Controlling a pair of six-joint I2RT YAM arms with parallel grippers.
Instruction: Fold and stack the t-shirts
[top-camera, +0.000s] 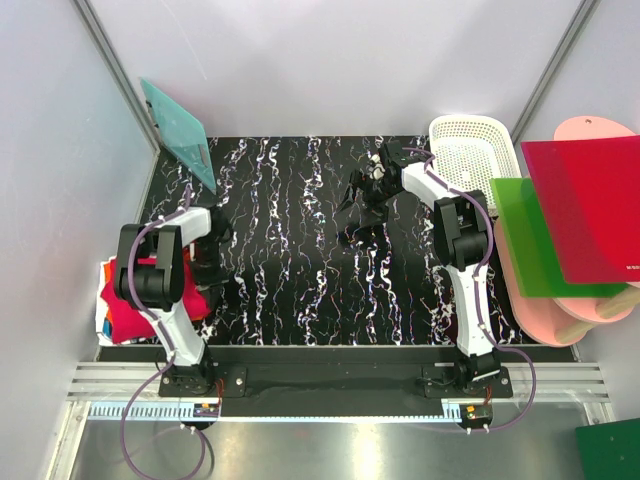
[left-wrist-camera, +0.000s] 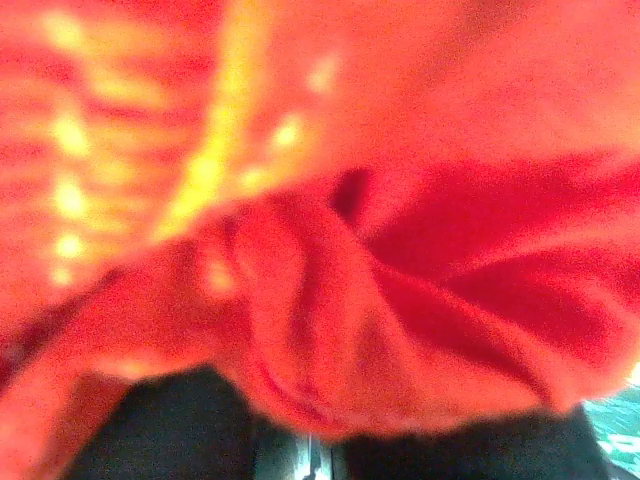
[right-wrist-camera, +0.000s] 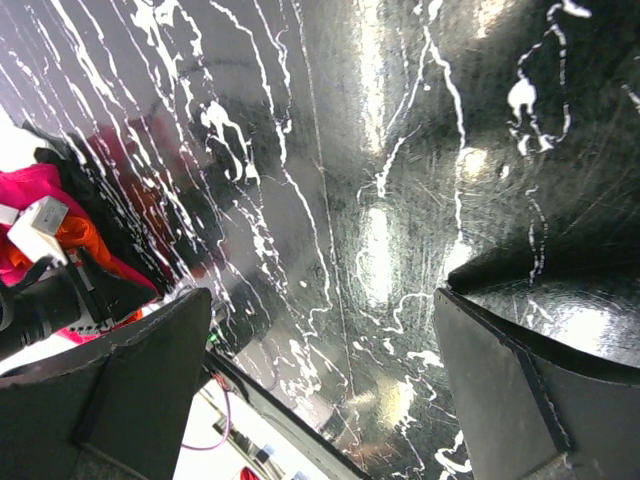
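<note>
Placing step: the left gripper (left-wrist-camera: 315, 452) has its jaws pressed together, seemingly pinching the t-shirts (top-camera: 122, 312) piled at the left edge of the surface (top-camera: 300, 290). The right gripper (right-wrist-camera: 320, 400) jaws are spread. Next, I think, the red shirt needs letting go on the pile.

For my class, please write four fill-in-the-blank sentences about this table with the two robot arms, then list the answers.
1. The right gripper is wide ___, holding nothing.
2. The white basket stands at the far ___ corner of the table.
3. The t-shirts are piled beside the ___ arm.
4. The green board lies partly under the ___ board.
Answers: open; right; left; red.
</note>
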